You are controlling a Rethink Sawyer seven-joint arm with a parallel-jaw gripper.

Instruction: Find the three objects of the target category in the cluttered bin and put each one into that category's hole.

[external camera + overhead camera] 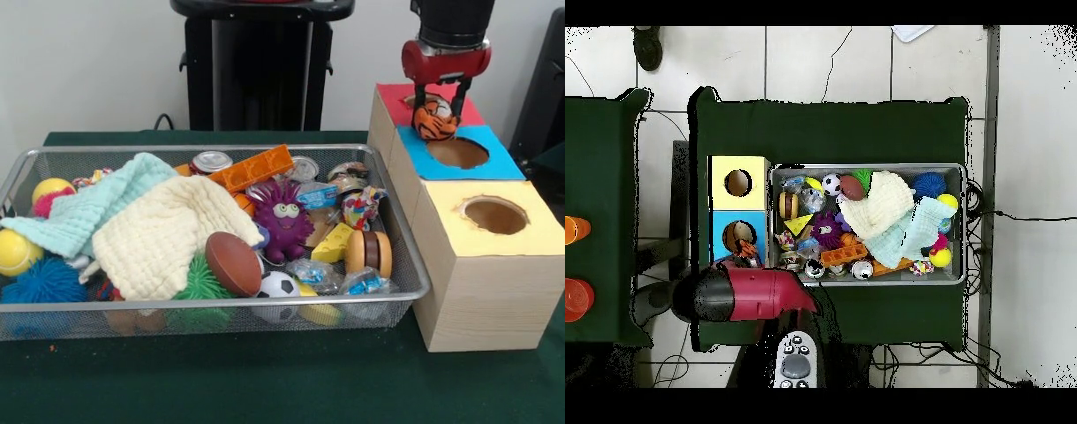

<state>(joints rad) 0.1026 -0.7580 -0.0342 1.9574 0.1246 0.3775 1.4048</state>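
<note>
My gripper (436, 121) hangs over the wooden box and is shut on an orange, black-striped ball (434, 123). The ball hovers above the seam between the red panel (388, 95) and the blue panel (424, 159), just behind the blue hole (457, 153). The yellow hole (495, 215) is nearer the camera. The wire bin (221, 303) holds a brown football (233, 262), a soccer ball (277, 286), a yellow ball (16, 252) and a blue spiky ball (46, 281). In the overhead view the red arm (755, 295) covers the box's red end.
A cream cloth (168, 234) and a mint cloth (97, 208) cover much of the bin's left half. A purple monster (281, 215), cheese wedge (333, 245), burger toy (368, 252), orange block (256, 166) and cans (211, 162) crowd the right half. Orange items (573, 230) sit on a side table.
</note>
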